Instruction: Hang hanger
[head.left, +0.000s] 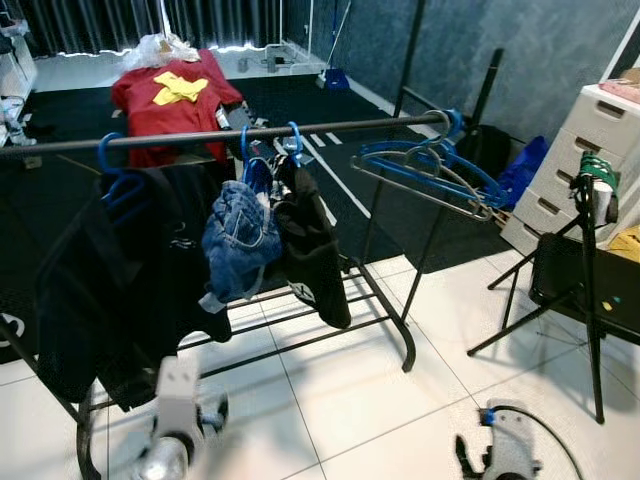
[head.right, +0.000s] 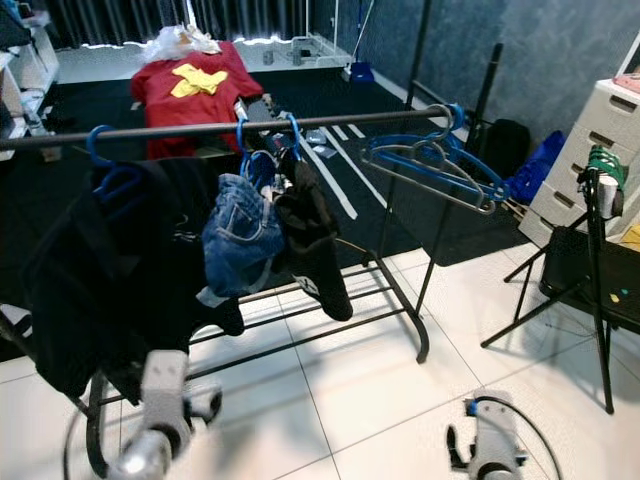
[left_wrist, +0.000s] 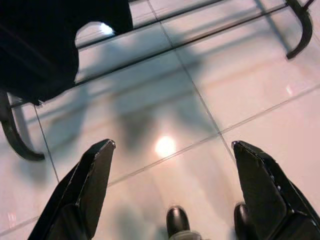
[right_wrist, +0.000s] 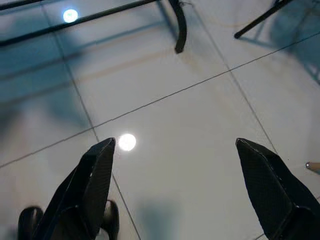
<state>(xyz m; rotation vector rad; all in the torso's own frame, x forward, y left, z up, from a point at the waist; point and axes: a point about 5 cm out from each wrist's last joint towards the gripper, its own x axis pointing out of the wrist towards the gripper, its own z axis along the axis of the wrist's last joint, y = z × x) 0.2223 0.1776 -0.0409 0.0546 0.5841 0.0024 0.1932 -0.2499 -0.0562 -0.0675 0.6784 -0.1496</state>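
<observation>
Hangers (head.left: 430, 165) on rail (head.left: 220, 135) (pincers idle)

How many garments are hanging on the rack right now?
3, maybe more hidden. On the rail, from the robot's left: a black top, a blue denim piece in the middle, and a black garment touching it. Right of those hang bare hangers.

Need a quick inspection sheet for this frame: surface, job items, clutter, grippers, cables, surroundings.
Surface: white tile floor, black carpet beyond.
Job's things: clothes rack; empty blue hangers hooked at its right end.
Clutter: black garment, denim piece, dark garment hanging on rack.
Grippers: left gripper and right gripper low over floor, jaws open, empty.
Cables: black cable by right arm.
Surroundings: drawer unit, folding chair, red shirt.
</observation>
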